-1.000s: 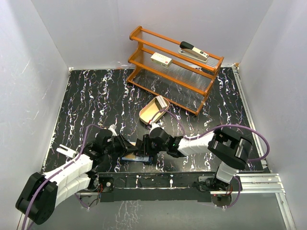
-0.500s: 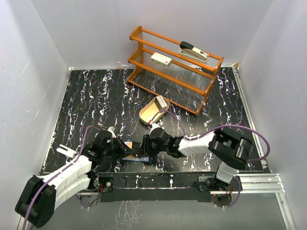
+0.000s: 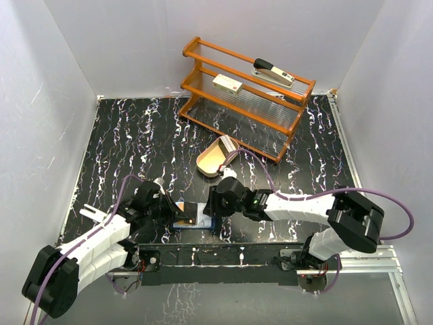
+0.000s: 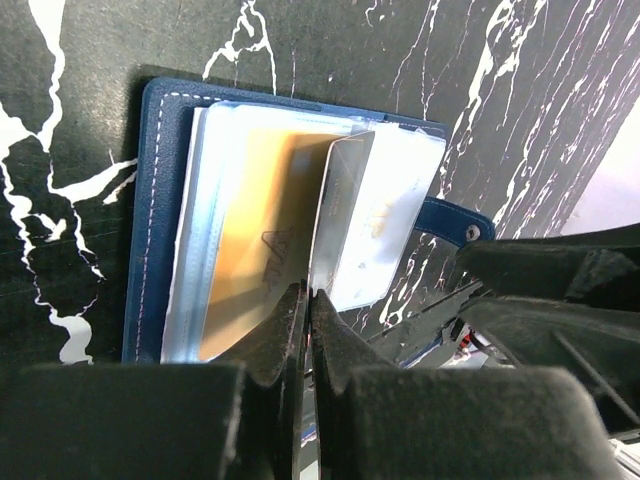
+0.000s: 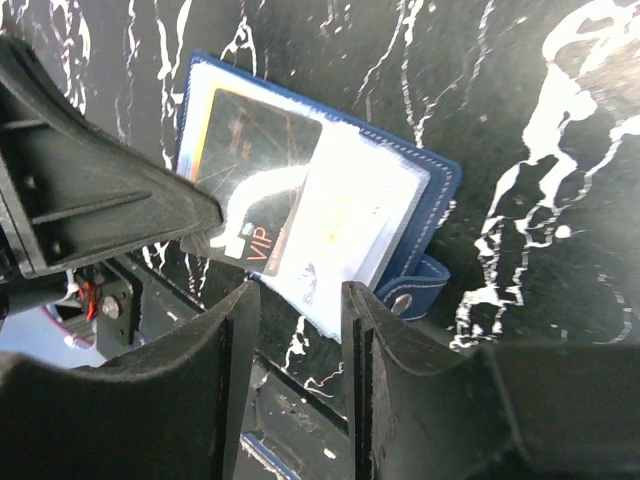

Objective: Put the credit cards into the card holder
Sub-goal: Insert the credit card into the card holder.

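One thin, dark plastic credit card (image 4: pixel 340 210) is pinched on edge over the open wallet.
At the left, the left hand (image 4: pixel 308 295) is clenched on the card's near end. The card is tilted up over the middle of the small navy folding card holder (image 4: pixel 160 200), which is laid open on the black marbled worktop (image 3: pixel 135 149) between the two hands. The card's long axis is pointed away from the left hand. The right hand (image 5: pixel 297 310) is parted and empty, just above the holder's snap-tab side. Insertion is judged to fall to the left hand.

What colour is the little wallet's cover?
The card holder is dark navy blue, clearest in the left wrist view.
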Controlling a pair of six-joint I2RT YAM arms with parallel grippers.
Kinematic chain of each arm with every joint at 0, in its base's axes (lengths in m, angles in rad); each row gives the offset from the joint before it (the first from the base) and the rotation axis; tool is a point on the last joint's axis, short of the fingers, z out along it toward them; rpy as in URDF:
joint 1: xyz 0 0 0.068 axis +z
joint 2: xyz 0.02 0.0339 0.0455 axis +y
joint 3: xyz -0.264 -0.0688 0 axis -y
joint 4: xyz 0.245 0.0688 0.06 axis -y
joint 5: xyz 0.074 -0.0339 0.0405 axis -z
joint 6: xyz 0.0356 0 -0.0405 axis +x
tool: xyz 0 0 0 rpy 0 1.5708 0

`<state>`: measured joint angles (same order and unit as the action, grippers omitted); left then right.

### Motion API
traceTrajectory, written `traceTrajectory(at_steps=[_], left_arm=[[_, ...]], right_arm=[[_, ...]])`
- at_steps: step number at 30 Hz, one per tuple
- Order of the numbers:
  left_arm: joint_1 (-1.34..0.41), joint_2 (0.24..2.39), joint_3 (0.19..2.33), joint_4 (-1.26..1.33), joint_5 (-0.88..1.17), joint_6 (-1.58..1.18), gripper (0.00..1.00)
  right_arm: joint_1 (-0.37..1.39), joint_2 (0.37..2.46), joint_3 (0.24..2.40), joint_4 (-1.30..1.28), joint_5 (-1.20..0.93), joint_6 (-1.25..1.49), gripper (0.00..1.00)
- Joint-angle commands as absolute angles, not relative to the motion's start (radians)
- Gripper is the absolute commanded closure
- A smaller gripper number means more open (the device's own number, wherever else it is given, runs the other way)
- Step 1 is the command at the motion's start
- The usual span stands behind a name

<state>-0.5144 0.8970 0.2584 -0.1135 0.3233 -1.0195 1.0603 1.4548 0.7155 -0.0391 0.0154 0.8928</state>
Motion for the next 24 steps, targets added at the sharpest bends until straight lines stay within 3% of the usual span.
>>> traceTrajectory(at_steps=[1,9,17,24], left_arm=[[-0.517,0.898,0.265,-0.153,0.347,-0.985,1.00],[-0.518,0.882,0.242,-0.125,0.384,-0.993,1.00],[-0.518,0.868,0.225,-0.095,0.412,-1.007,1.00],[-0.518,0.834,0.237,-0.074,0.446,-1.032,1.00]], right_arm=[[1.065,1.427,0.769,-0.161,0.160,0.875,0.61],[1.064,1.455,0.758,-0.209,0.211,0.872,0.56],[1.065,1.516,0.762,-0.177,0.193,0.867,0.70],[1.064,1.479,0.751,-0.189,0.217,0.872,0.69]])
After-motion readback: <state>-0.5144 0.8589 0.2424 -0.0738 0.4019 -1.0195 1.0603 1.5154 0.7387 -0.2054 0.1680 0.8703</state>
